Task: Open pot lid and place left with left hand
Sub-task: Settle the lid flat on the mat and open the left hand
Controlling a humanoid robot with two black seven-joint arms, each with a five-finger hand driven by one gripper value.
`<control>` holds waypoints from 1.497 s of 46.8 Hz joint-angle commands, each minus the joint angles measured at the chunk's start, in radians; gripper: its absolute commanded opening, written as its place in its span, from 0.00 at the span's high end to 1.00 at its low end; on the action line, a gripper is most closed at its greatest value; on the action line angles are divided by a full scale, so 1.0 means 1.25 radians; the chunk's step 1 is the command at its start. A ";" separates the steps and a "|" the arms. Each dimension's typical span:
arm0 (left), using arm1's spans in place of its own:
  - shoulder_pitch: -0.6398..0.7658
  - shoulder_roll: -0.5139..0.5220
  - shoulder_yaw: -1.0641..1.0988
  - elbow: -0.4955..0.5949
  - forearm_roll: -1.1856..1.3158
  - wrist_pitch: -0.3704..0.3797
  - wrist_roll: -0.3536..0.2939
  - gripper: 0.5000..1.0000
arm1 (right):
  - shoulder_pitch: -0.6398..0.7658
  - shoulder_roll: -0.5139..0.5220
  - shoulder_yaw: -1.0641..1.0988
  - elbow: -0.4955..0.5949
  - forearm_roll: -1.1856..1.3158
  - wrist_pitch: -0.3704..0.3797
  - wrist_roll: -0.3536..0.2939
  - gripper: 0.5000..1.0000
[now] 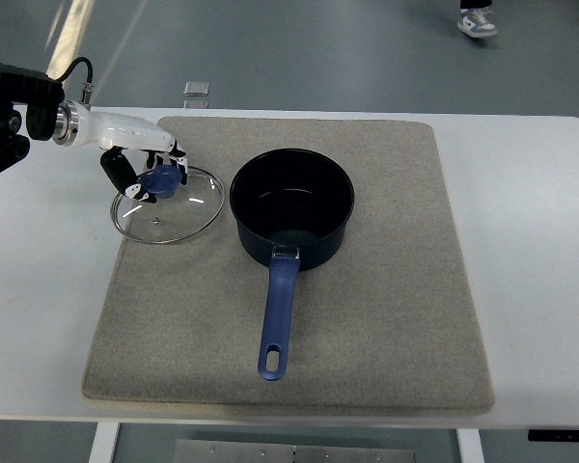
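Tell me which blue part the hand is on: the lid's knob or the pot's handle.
The knob of the lid. The left hand is closed on it; the pot's handle lies free, pointing toward the robot.

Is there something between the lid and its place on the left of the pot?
Nothing visible. The glass lid is still held up left of the pot, with the left hand around its blue knob.
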State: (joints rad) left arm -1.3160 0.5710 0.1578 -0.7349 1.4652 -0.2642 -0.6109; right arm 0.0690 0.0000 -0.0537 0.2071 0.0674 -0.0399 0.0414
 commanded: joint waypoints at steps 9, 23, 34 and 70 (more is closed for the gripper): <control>0.000 0.000 0.001 0.001 -0.006 0.003 0.000 0.94 | 0.000 0.000 0.000 0.000 0.000 0.000 0.000 0.17; 0.001 -0.006 0.003 -0.016 0.002 0.003 0.000 0.94 | 0.000 0.000 0.000 0.000 0.000 0.000 0.000 0.17; 0.002 -0.011 0.003 -0.016 0.003 0.003 0.000 0.93 | 0.000 0.000 0.000 0.000 0.000 0.000 0.000 0.17; 0.004 -0.006 -0.007 -0.022 -0.012 0.000 0.000 0.46 | 0.000 0.000 0.000 0.000 -0.001 0.000 0.000 0.17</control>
State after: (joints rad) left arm -1.3112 0.5613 0.1497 -0.7578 1.4497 -0.2622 -0.6109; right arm 0.0690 0.0000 -0.0537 0.2071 0.0674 -0.0399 0.0414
